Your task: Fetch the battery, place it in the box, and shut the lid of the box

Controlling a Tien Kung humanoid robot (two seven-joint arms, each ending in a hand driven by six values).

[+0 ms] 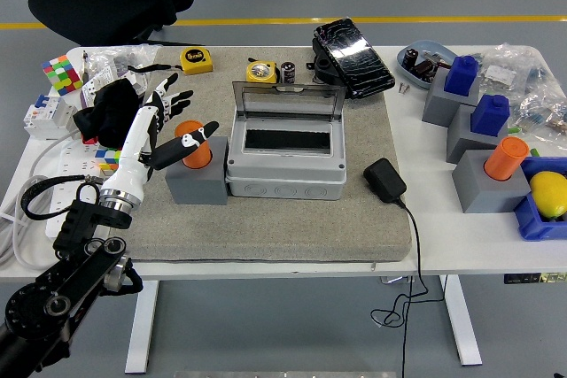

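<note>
The battery [288,73] is a small dark cylinder standing on the grey mat [266,227], behind the box. The grey box [285,165] sits mid-mat with its clear lid [288,99] raised upright at the back, so the dark opening shows. My left hand [174,123] is to the left of the box, fingers spread and holding nothing. Its thumb [197,137] lies across an orange cylinder [196,153] set in a grey block [195,183]. The right arm is out of view.
Two yellow tape measures [197,60] [260,71] and a black case [353,57] lie at the back. A black power adapter [384,179] with a cord lies right of the box. Grey blocks with blue [462,74] and orange [506,158] pieces stand at the right. Clutter [60,73] fills the left edge.
</note>
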